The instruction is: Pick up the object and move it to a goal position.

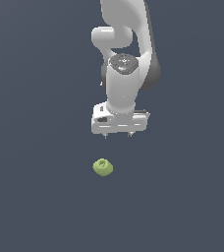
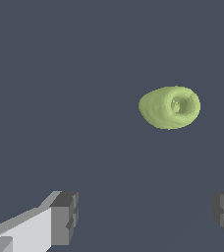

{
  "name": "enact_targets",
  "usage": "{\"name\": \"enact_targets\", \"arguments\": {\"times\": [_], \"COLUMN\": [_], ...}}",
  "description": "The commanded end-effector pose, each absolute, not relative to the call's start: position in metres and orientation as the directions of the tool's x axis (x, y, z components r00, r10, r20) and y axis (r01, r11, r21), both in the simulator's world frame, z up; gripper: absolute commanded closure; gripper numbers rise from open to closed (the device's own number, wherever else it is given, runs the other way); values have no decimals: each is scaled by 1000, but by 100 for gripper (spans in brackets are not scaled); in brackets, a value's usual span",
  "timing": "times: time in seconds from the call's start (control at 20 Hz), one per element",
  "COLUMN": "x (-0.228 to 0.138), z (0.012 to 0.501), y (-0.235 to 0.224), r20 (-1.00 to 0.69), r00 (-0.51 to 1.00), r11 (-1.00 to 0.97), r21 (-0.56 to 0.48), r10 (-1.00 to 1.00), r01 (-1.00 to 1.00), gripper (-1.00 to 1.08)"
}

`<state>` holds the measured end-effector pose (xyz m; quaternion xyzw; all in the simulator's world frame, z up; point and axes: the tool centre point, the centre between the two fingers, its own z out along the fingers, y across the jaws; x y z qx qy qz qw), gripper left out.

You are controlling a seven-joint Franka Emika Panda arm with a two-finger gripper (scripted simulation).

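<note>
The object (image 1: pixel 102 167) is a small lime-green rounded lump with a swirl-like dimple on top. It lies on the plain dark grey floor, below the gripper in the exterior view and slightly toward that view's left. It also shows in the wrist view (image 2: pixel 170 107), apart from the fingers. My gripper (image 1: pixel 117 134) hangs on the white arm above the floor, pointing down. Its jaws stand wide open and empty. In the wrist view the gripper (image 2: pixel 146 214) shows two grey fingertips (image 2: pixel 65 216) far apart.
The floor (image 1: pixel 35 197) is a uniform dark grey surface with no other objects or edges in view. No goal marker shows in either view.
</note>
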<state>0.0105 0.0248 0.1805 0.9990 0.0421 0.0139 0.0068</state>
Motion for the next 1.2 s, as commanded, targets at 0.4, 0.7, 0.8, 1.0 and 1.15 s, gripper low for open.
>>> {"name": "enact_targets", "arguments": {"times": [0.4, 0.7, 0.8, 1.0, 1.15], "x": [14, 20, 23, 30, 35], "z": [178, 174, 173, 168, 165], "y": [22, 19, 18, 14, 11], "r20": [24, 20, 17, 12, 8], "r00": [991, 975, 965, 936, 907], "r11": [-991, -975, -965, -936, -907], "r21": [18, 21, 22, 24, 25], "r10": [135, 223, 261, 351, 422], "r01": [134, 222, 261, 350, 421], "gripper": [-92, -92, -92, -92, -92]}}
